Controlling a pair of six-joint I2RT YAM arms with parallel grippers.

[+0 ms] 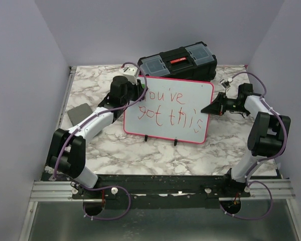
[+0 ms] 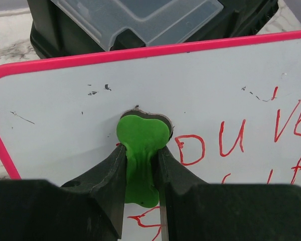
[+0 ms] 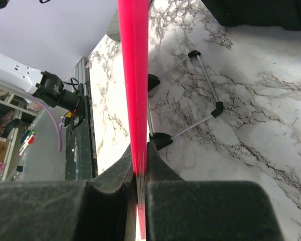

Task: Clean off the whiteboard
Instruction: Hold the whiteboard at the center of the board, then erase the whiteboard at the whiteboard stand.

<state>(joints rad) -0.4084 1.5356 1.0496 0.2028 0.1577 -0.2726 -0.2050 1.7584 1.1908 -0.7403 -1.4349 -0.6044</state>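
Observation:
The whiteboard (image 1: 175, 113) stands upright on small black feet mid-table, pink-red rim, with red handwriting "you've got this". My left gripper (image 1: 140, 93) is at its upper left corner, shut on a green eraser (image 2: 140, 150) whose head is pressed on the board's face (image 2: 200, 95), just left of the red letters. My right gripper (image 1: 209, 108) is shut on the board's right rim (image 3: 136, 90), seen edge-on in the right wrist view.
A black toolbox (image 1: 178, 61) with clear lid compartments stands right behind the board; it also shows in the left wrist view (image 2: 140, 20). A small grey flat pad (image 1: 78, 113) lies at the table's left. The board's wire stand feet (image 3: 210, 108) rest on the marble behind it.

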